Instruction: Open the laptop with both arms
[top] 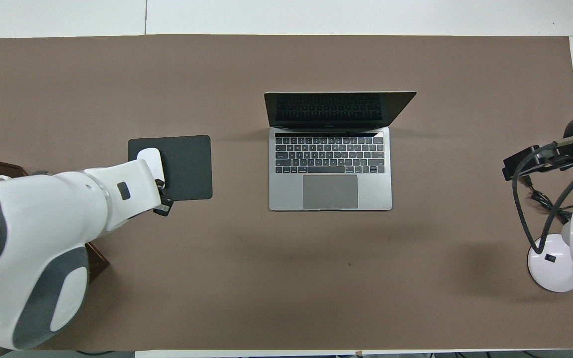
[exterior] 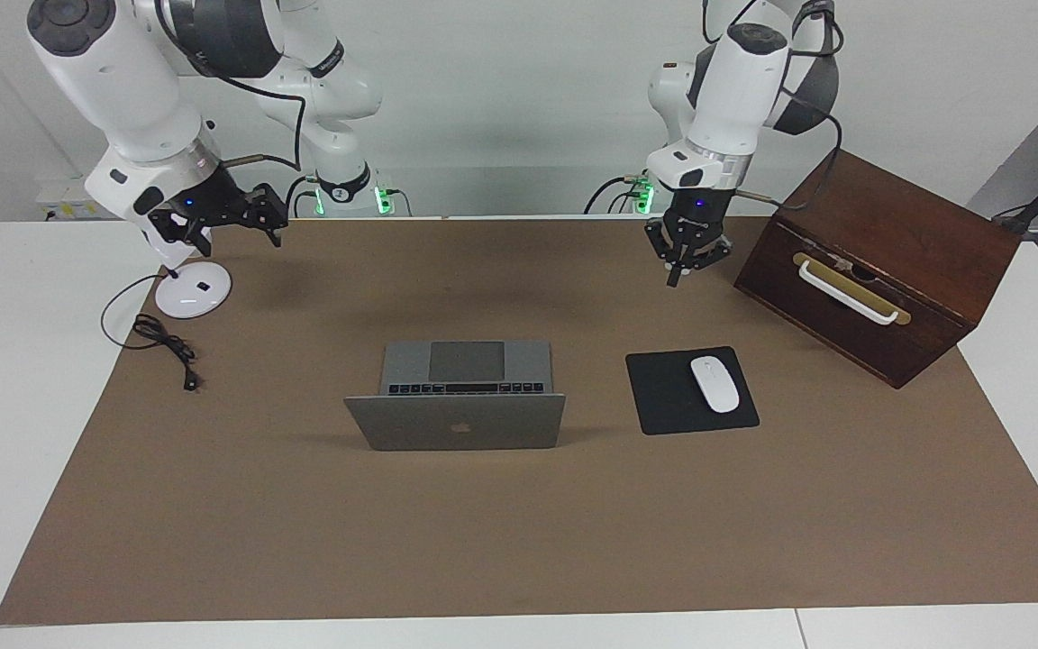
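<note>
Flanking open laptop (exterior: 456,406): mouse pad (exterior: 663,397), mouse (exterior: 714,384), wooden box (exterior: 879,270), lamp base (exterior: 193,290); left claw state unclear, right claw open.

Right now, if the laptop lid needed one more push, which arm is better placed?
The laptop already stands open. The left gripper seems slightly better placed: it hangs over the mat near the mouse pad. The right gripper hangs near the lamp at the table's end.

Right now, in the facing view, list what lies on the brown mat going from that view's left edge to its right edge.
White round lamp base → black cable → laptop, lid up → black mouse pad → white mouse on that pad → dark wooden box.
</note>
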### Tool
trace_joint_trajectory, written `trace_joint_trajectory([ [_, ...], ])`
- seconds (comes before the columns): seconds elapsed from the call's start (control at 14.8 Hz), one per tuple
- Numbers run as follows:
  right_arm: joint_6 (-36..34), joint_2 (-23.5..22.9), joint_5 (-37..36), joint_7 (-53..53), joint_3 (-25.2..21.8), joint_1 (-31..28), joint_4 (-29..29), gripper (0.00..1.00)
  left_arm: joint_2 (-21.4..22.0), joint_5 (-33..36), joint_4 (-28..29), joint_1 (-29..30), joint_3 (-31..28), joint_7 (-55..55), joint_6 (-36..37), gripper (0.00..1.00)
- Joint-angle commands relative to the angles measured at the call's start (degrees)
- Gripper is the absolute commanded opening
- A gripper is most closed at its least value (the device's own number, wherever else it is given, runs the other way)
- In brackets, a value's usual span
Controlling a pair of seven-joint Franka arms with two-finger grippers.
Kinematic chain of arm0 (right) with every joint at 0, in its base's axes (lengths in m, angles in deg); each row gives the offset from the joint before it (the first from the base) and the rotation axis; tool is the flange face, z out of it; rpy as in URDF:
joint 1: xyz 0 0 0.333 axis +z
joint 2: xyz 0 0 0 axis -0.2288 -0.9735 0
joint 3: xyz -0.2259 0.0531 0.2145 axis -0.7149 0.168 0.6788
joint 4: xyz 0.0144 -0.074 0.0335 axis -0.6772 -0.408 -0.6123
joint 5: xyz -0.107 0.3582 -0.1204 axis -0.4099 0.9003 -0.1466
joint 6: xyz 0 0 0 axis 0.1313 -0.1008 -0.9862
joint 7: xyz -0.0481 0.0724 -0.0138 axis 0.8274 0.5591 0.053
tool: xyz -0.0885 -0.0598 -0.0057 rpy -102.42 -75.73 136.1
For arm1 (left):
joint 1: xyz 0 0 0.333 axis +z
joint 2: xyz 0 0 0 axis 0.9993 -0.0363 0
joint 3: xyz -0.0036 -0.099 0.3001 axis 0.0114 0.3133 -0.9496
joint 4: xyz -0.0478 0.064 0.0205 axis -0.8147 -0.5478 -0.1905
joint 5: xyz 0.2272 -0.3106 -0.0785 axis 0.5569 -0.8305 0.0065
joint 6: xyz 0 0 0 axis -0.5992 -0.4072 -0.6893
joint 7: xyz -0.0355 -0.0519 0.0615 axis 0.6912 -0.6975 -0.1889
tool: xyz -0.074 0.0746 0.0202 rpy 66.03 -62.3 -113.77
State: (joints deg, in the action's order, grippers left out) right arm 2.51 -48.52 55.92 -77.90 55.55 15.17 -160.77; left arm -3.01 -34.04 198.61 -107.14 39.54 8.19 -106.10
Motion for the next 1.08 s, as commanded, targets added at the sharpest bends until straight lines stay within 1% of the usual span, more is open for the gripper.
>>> trace_joint_trajectory([
  [0.0,1.3,1.0,1.61,-0.77,-0.2,-0.01,-1.43,1.0,0.39,-0.49,-4.23,4.52,-0.1,-7.31,9.2,0.0],
  [0.14,0.95,1.0,1.61,-0.76,-0.2,-0.36,-1.52,1.0,0.3,-0.41,-7.04,7.07,-0.1,-8.48,14.91,0.0],
  [0.2,0.95,1.0,1.61,-0.76,-0.2,-0.36,-1.43,1.0,0.3,-0.32,-7.75,8.39,-0.1,-8.39,16.24,0.14],
  [0.27,0.95,1.0,1.61,-0.76,-0.12,-0.62,-1.26,1.0,0.3,-0.4,-8.02,9.45,-0.1,-7.87,16.78,0.33],
  [0.34,0.95,0.83,1.61,-0.76,0.06,-0.97,-1.08,1.0,0.3,-0.32,-8.02,10.33,-0.1,-7.52,16.87,0.58],
  [0.41,0.95,0.74,1.7,-0.76,0.32,-1.59,-0.65,1.0,0.3,-0.23,-8.11,10.69,-0.1,-6.12,16.78,1.0],
  [0.61,0.69,1.0,1.7,-0.85,0.41,-1.86,-0.38,1.0,0.04,-0.05,-8.63,12.17,-0.1,-0.15,16.26,1.0],
  [1.02,1.22,1.18,1.79,-0.94,0.24,-1.42,0.68,1.0,-0.23,-0.14,-9.16,16.05,-0.19,0.66,15.55,1.0],
])
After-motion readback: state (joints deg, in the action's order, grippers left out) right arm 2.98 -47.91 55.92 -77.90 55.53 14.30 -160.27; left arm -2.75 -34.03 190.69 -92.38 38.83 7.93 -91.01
